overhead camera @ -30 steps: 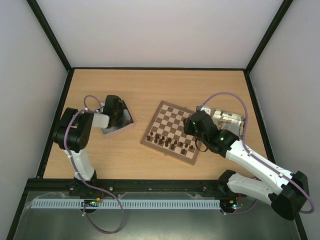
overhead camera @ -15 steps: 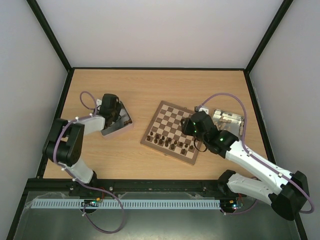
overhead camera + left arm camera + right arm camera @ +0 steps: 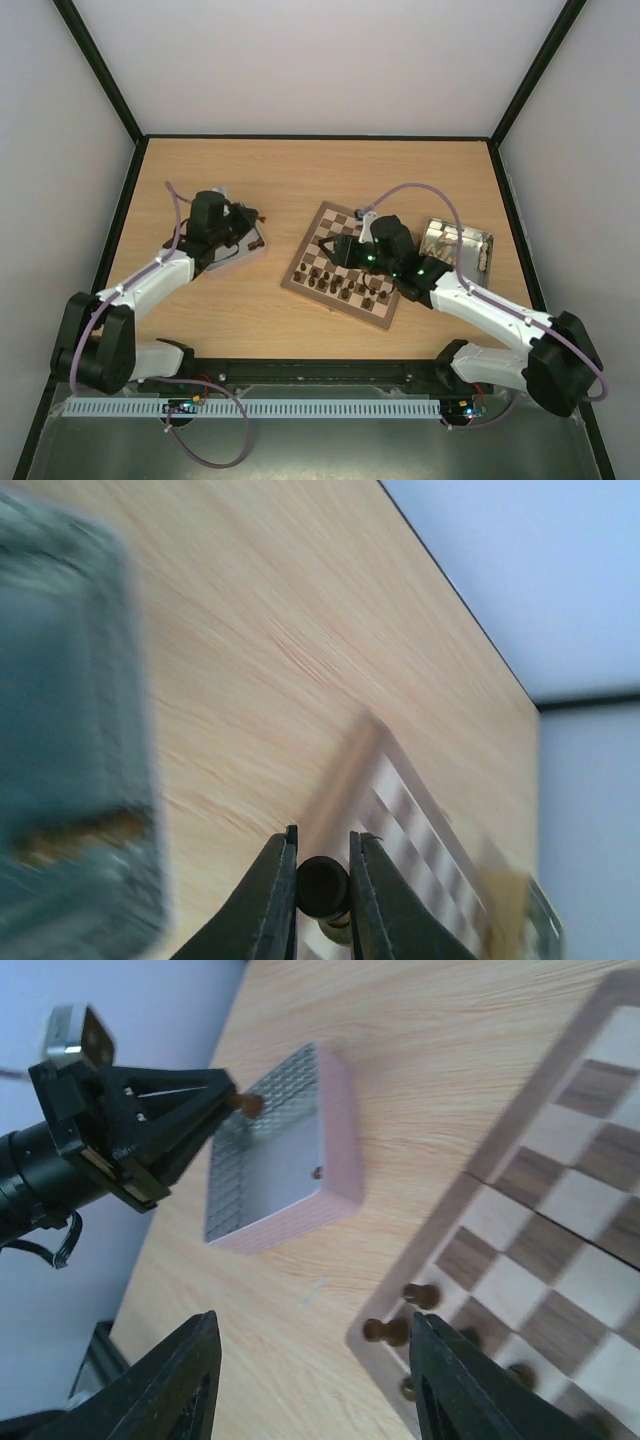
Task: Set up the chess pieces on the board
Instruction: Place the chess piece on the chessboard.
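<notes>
two pincers over a pale wooden worktop (image 3: pixel 300 170), one loaded and one bare. left pincer (image 3: pixel 322 850) closed narrow on a single dark chessman (image 3: pixel 322 887), one finger pressed to each side of it, round end toward the wrist camera. in the top view, that pincer above the far part of the left tray (image 3: pixel 342 1130), clear of the worktop, tips aimed toward the board (image 3: pixel 322 228); exact height not readable. left tray pink-sided with a gridded floor, standing left of the board and apart from it, with one small dark piece (image 3: pixel 317 1172) lying inside near the corner closest to the board. right pincer (image 3: pixel 312 1345) spread wide, nothing between its fingers (image 3: pixel 190 1380), hovering over the board and facing the left tray and the loaded pincer. board flat on the worktop between the two trays, turned at an angle to the worktop's edges, dark and cream checks inside a brown wooden rim. many chess pieces (image 3: pixel 345 285) standing along the board's near edge, a few of them close to its near-left corner in the right wrist view. right tray (image 3: pixel 488 238) just right of the board, partly behind the right arm, contents too small to name.
</notes>
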You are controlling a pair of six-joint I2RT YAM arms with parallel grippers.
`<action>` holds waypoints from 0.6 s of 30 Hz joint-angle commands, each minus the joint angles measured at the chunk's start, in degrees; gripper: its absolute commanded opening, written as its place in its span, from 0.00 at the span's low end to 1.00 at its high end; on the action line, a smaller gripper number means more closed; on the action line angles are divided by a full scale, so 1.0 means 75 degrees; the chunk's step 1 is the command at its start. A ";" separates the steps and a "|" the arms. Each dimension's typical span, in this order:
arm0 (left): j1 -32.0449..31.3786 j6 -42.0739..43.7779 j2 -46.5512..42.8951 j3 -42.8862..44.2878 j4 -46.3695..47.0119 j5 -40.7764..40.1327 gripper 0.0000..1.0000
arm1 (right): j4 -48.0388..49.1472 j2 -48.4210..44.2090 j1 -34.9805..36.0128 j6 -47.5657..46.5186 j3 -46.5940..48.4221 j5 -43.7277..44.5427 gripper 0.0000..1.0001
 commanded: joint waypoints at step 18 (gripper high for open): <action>-0.2266 -0.0271 -0.0567 0.0401 0.0279 0.2701 0.09 | 0.2648 0.1586 0.0049 0.0330 -0.0035 -0.1483 0.47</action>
